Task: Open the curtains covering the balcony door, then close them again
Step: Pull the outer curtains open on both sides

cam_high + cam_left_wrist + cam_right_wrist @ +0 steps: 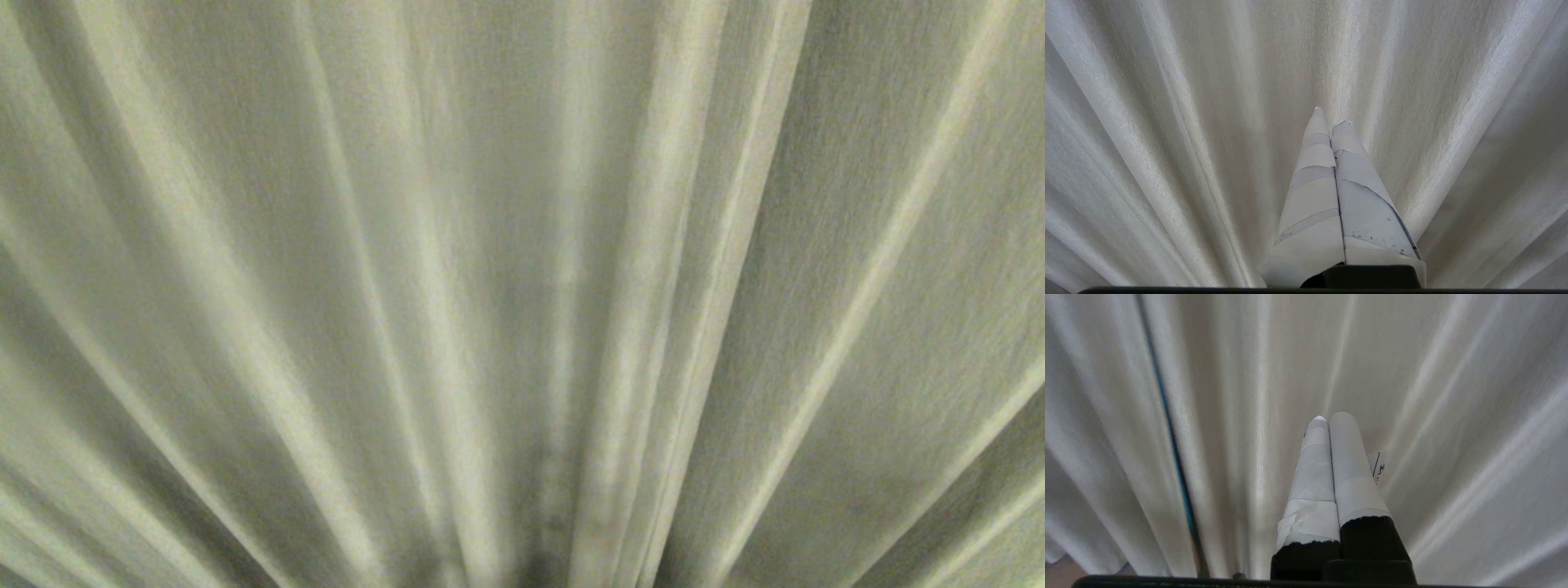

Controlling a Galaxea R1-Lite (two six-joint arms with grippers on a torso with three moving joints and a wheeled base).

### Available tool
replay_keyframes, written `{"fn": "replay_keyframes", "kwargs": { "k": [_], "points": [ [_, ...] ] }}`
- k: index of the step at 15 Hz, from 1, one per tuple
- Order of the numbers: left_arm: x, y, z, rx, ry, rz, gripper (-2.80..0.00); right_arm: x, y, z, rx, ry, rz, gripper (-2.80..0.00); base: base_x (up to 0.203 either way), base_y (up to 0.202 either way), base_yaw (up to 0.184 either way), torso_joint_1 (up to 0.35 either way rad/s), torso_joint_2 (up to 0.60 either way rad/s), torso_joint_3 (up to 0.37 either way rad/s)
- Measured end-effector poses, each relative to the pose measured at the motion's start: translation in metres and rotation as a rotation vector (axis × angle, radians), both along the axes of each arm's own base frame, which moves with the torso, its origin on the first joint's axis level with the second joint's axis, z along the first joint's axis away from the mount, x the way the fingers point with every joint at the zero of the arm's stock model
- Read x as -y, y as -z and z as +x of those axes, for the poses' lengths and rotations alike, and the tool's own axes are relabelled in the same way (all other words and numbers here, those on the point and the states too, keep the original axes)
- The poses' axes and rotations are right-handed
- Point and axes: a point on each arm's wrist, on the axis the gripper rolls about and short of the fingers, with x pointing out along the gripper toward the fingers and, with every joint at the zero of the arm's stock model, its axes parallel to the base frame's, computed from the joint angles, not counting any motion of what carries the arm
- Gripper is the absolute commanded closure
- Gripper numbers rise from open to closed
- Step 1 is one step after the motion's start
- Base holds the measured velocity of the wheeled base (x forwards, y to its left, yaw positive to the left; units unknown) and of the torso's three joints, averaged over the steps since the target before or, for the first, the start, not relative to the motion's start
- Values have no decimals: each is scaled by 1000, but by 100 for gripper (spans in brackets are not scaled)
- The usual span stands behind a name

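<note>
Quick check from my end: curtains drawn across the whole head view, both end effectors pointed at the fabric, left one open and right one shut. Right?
Not quite. The left end effector is shut too: the left wrist view shows its taped fingers pressed together, holding nothing. The rest stands: the curtains fill the head view, and the right end effector is shut, pointed at the fabric.

The curtains (522, 269) are cream to off-white with a fine woven texture, their pleats running as pale ridges and greyer shaded troughs. In the right wrist view a thin dark blue-black line (1171, 437) shows between two folds of the curtains. The left gripper (1331, 118) has fingers (1314, 192) wrapped in white tape with a few dark specks. The right gripper (1331, 418) has fingers (1310, 486) taped white over black bases.
</note>
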Motion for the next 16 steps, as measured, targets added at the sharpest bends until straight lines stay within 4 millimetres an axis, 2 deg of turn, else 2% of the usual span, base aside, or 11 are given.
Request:
{"fn": "replay_keyframes", "kwargs": {
  "k": [4, 7, 9, 12, 16],
  "points": [
    [0, 0, 0, 0, 0, 0, 0, -4, -32, -13, 84, -176, -1, 0, 0, 0, 0, 0, 0, 0],
    [0, 0, 0, 0, 0, 0, 0, -4, -62, -27, 56, -182, 0, 0, 0, 0, 0, 0, 0, 0],
    [0, 0, 0, 0, 0, 0, 0, -4, -84, -29, 20, -185, 4, 0, 0, 0, 0, 0, 0, 0],
    [0, 0, 0, 0, 0, 0, 0, -4, -125, -15, -11, -200, 6, 0, 0, 0, 0, 0, 0, 0],
    [0, 0, 0, 0, 0, 0, 0, -6, -180, 29, -26, -300, 7, 0, 0, 0, 0, 0, 0, 0]
  ]
}}
